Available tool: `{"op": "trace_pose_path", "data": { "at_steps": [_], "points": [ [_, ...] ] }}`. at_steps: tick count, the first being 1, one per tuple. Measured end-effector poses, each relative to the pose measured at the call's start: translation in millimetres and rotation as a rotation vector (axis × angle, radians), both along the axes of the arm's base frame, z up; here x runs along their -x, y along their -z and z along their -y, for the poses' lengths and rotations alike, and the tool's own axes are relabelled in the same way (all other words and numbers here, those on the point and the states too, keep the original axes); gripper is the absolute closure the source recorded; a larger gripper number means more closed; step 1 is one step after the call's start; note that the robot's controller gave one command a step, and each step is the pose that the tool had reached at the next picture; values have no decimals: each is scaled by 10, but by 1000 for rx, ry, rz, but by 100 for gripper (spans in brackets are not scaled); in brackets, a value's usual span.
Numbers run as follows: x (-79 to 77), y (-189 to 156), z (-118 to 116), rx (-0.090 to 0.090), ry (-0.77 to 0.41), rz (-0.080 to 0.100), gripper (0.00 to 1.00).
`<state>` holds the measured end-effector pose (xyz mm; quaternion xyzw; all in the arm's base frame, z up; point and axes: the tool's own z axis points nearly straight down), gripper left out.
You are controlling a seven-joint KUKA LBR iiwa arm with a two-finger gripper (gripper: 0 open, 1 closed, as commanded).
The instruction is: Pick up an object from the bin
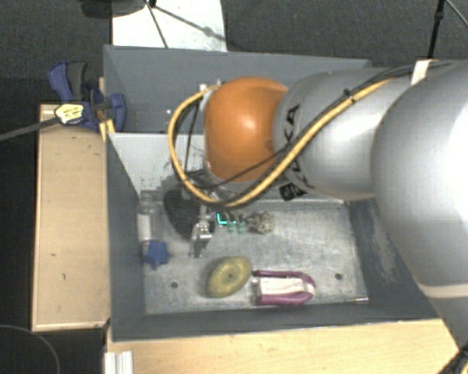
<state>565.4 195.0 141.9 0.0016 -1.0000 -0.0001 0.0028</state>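
Your gripper [200,238] hangs low in the bin [125,209], under the orange wrist cover, left of the middle of the floor. You cannot tell from here whether it is set wide or narrow, and nothing shows in its grasp. The closest things to it are a dark rounded thing [178,209] just up and to its left, half hidden under the cables, and an olive-yellow disc [228,276] just below it, near the front wall. Judge the disc your likeliest pick: it lies flat, and it looks light and perhaps a little spongy. It should give rather than break, but because it sits low you would have to take it across its width, by the rim, close to the floor. The purple-and-white packet [282,288] touching or nearly touching the disc's right side looks glossy and probably slippery. Counting what you have: one disc, one packet, one dark rounded thing, one small blue piece [154,253] at the left, one pale clear tube [145,224] along the left wall, one small mottled lump [260,223] right of the gripper, and one teal-green thing between them. That makes seven things, some touching or nearly touching but none of them heaped.
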Motion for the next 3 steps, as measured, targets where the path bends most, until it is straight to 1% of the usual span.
{"op": "trace_pose_path", "data": {
  "at_steps": [1, 2, 3],
  "points": [
    [-191, 80, 58, -2, 71, 11, 0],
    [-132, -68, 244, 0, 192, 7, 0],
    [-231, 232, 85, 0, 438, 8, 0]
  ]
}}
